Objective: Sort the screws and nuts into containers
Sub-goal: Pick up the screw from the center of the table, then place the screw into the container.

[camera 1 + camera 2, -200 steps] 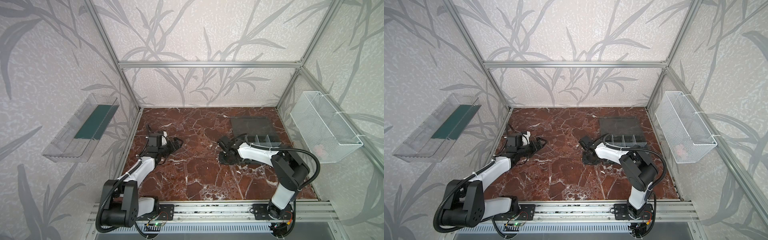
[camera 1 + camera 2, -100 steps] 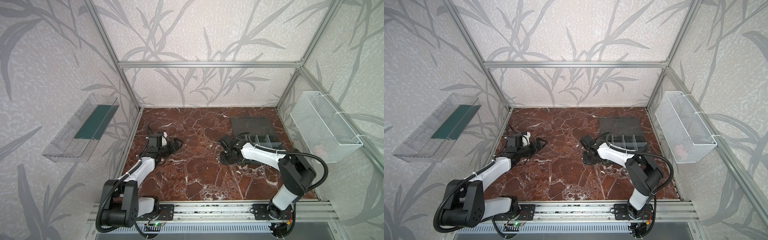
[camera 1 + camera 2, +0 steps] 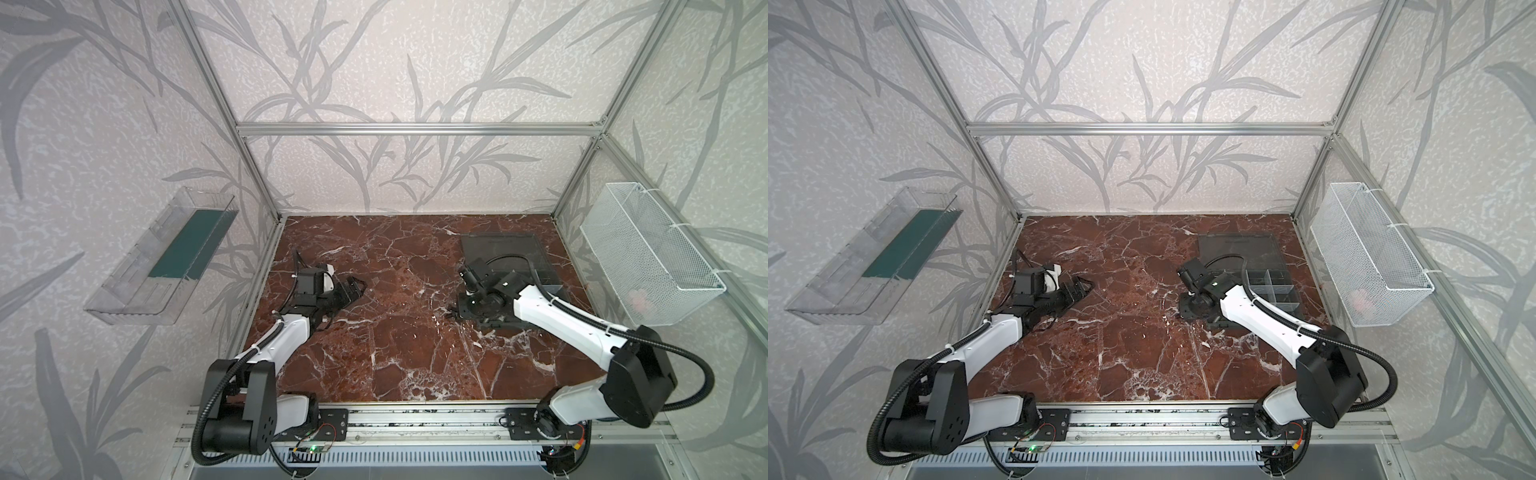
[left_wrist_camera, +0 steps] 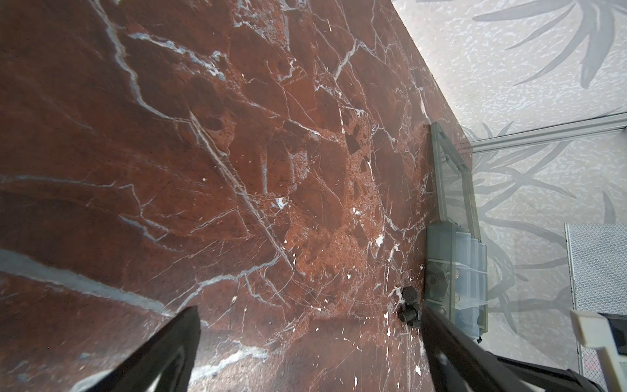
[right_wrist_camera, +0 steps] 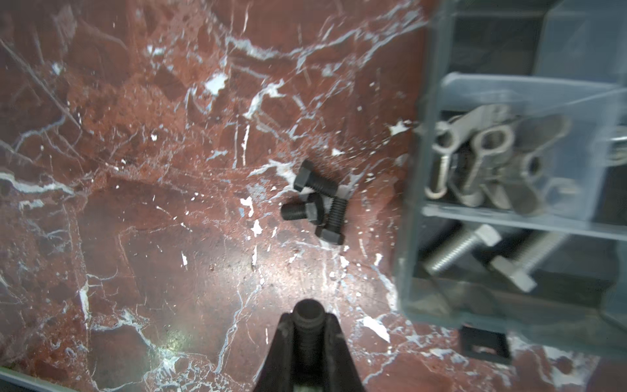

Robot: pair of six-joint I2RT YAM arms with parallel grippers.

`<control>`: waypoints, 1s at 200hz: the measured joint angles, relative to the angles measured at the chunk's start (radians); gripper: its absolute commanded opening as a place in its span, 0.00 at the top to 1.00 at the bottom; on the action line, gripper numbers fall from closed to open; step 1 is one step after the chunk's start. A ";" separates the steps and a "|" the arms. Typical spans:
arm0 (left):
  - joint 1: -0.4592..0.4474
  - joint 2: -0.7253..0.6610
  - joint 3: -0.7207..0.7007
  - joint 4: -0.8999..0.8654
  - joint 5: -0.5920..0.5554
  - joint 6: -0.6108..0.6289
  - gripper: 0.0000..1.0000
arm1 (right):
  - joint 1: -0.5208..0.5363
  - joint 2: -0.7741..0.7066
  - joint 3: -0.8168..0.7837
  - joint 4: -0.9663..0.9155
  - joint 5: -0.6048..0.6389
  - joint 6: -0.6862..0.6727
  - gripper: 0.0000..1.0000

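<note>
My right gripper (image 5: pixel 308 317) is shut on a black screw (image 5: pixel 308 339), its threaded shaft pointing out between the fingers just above the marble. Three more black screws (image 5: pixel 315 203) lie in a heap ahead of it, beside the grey organiser box (image 5: pixel 412 237). One of the containers holds silver winged nuts (image 5: pixel 488 163), and the one beside it holds silver screws (image 5: pixel 475 251). In both top views this gripper (image 3: pixel 455 315) hangs at the box's left edge. My left gripper (image 3: pixel 359 284) rests open and empty at the table's left; its wrist view shows the black screws (image 4: pixel 409 305) far off.
The box's flat lid (image 3: pixel 1237 247) lies open behind the compartments (image 3: pixel 1271 286). A white wire-mesh basket (image 3: pixel 648 257) hangs on the right wall. A clear tray with a green strip (image 3: pixel 166 253) hangs on the left wall. A small black clip (image 5: pixel 485 342) sticks out under the box.
My right gripper has shut on the black screw, and that arm's elbow has swung out to the right. The left arm has not moved.
</note>
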 measured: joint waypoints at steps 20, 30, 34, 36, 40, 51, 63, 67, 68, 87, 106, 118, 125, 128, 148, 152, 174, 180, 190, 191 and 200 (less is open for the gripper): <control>0.000 0.000 0.000 0.000 0.000 0.000 0.01 | -0.102 -0.079 -0.016 -0.015 0.020 -0.024 1.00; 0.002 0.000 0.000 0.000 0.000 0.000 0.01 | -0.169 -0.122 -0.033 -0.018 0.027 -0.040 1.00; 0.002 0.000 0.000 0.000 0.000 0.000 0.01 | -0.197 -0.137 -0.041 -0.020 0.027 -0.047 1.00; 0.002 0.000 0.000 0.000 0.000 0.000 0.01 | -0.214 -0.146 -0.045 -0.021 0.028 -0.048 1.00; 0.003 0.000 0.000 0.000 0.001 0.000 0.01 | -0.242 -0.161 -0.053 -0.024 0.027 -0.056 1.00; 0.004 0.000 0.000 0.000 0.000 0.000 0.01 | -0.333 -0.197 -0.071 -0.037 0.029 -0.073 1.00; 0.004 0.000 0.000 0.000 0.001 -0.001 0.01 | -0.424 -0.223 -0.089 -0.048 0.036 -0.091 1.00; 0.004 0.000 0.000 0.000 0.001 -0.002 0.01 | -0.449 -0.228 -0.093 -0.052 0.037 -0.096 1.00; 0.004 0.000 0.000 0.000 0.001 -0.002 0.01 | -0.454 -0.229 -0.095 -0.053 0.037 -0.097 1.00; 0.004 0.000 0.000 0.000 0.003 -0.002 0.01 | -0.541 -0.232 -0.117 -0.066 0.042 -0.117 1.00; 0.004 0.000 0.000 0.000 0.003 -0.003 0.01 | -0.610 -0.227 -0.146 -0.061 0.033 -0.125 1.00; 0.004 0.000 0.000 0.000 0.003 -0.003 0.01 | -0.649 -0.217 -0.168 -0.050 0.021 -0.127 1.00; 0.004 0.000 0.000 0.000 0.003 -0.003 0.01 | -0.670 -0.209 -0.180 -0.044 0.018 -0.129 1.00; 0.004 0.000 0.000 0.000 0.003 -0.002 0.01 | -0.679 -0.203 -0.185 -0.042 0.015 -0.129 1.00; 0.004 0.000 0.000 0.000 0.003 -0.002 0.01 | -0.722 -0.173 -0.198 -0.032 0.008 -0.137 1.00; 0.004 0.000 0.000 0.000 0.003 -0.002 0.01 | -0.727 -0.169 -0.198 -0.031 0.008 -0.140 1.00; 0.004 -0.004 0.000 0.000 0.003 -0.003 0.01 | -0.753 -0.144 -0.198 -0.004 0.002 -0.154 1.00; 0.004 -0.005 0.000 0.000 0.003 -0.003 0.01 | -0.759 -0.135 -0.198 0.003 -0.001 -0.161 1.00; 0.004 -0.006 0.000 0.000 0.003 -0.002 0.01 | -0.767 -0.118 -0.198 0.013 -0.002 -0.169 1.00; 0.004 -0.006 0.000 0.000 0.003 -0.002 0.01 | -0.768 -0.116 -0.198 0.013 -0.003 -0.170 1.00; 0.004 -0.007 0.000 0.000 0.003 -0.002 0.01 | -0.774 -0.097 -0.194 0.016 -0.005 -0.175 1.00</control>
